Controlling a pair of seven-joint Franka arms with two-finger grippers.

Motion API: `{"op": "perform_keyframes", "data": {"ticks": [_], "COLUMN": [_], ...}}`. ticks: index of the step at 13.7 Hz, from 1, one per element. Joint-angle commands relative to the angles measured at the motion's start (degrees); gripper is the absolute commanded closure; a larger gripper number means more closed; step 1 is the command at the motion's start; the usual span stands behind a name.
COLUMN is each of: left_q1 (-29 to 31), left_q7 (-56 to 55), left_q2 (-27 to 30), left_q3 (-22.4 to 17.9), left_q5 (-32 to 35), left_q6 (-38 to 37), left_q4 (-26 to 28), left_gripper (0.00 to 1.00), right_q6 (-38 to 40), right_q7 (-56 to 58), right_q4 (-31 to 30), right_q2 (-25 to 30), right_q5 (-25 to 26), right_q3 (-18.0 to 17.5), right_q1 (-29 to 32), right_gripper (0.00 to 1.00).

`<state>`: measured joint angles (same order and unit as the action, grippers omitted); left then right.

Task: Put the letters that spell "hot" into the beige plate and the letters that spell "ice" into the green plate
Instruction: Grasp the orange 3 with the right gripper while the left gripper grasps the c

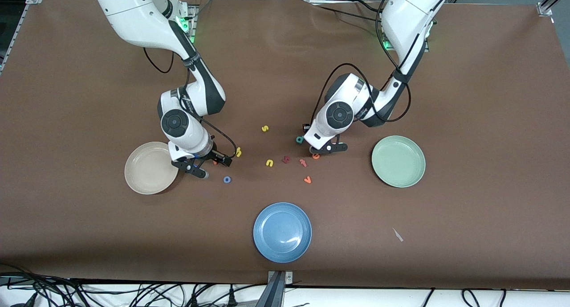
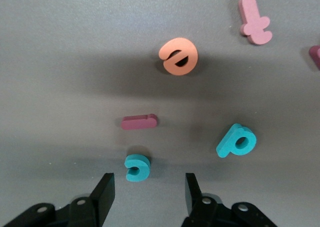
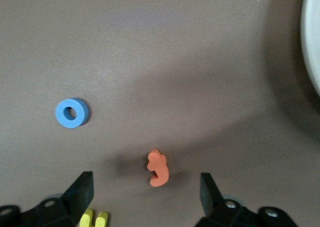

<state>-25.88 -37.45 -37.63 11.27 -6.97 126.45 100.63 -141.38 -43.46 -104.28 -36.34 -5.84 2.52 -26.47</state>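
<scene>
My left gripper [image 2: 148,192] hangs open low over the table, with the teal c [image 2: 137,167] just ahead of its fingertips and untouched. Past the c lie the dark red i [image 2: 139,122] and the orange e [image 2: 178,56]. The green plate [image 1: 398,161] sits toward the left arm's end and holds nothing. My right gripper [image 3: 147,189] is open, and the orange t [image 3: 158,168] lies on the table between its fingertips. The blue o [image 3: 72,113] and the yellow h [image 3: 93,219] lie close by. The beige plate [image 1: 149,167] beside this gripper holds nothing.
A teal d [image 2: 236,141] and a pink crossed letter [image 2: 255,20] lie near the left gripper. A yellow s [image 1: 265,128], a yellow n [image 1: 269,163], a dark red letter [image 1: 286,159] and an orange v [image 1: 307,179] are scattered mid-table. A blue plate [image 1: 282,232] sits nearest the front camera.
</scene>
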Motion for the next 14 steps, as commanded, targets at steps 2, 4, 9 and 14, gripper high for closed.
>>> {"op": "perform_keyframes", "data": {"ticks": [2,4,9,14], "left_q1": [-0.6,-0.7,-0.7,-0.7], "left_q7": [0.2,-0.1,-0.1,-0.1], "left_q2": [-0.3,-0.4,-1.2,-1.7], "left_q3": [-0.4,-0.3,-0.4,-0.5], "left_q5": [2.1,5.2,5.3,5.4], "left_q6": [0.8,0.8,1.8,2.2], "left_q4": [0.4,0.4,0.4,0.4], "left_gripper": [0.42,0.44,0.49,0.53], "right_q6": [-0.7,-0.7,-0.7,-0.9], "right_q7": [2.0,2.0,1.8,1.5], "right_q4": [0.0,0.1,0.1,0.3], "right_q2": [-1.0,-1.0,-1.1,-1.9], "right_q5": [-0.5,-0.8,-0.8,-1.2], "right_q3": [0.3,0.3,0.2,0.2], "right_q1": [0.3,0.3,0.4,0.3], "right_gripper": [0.15,0.28,0.55,0.78]}}
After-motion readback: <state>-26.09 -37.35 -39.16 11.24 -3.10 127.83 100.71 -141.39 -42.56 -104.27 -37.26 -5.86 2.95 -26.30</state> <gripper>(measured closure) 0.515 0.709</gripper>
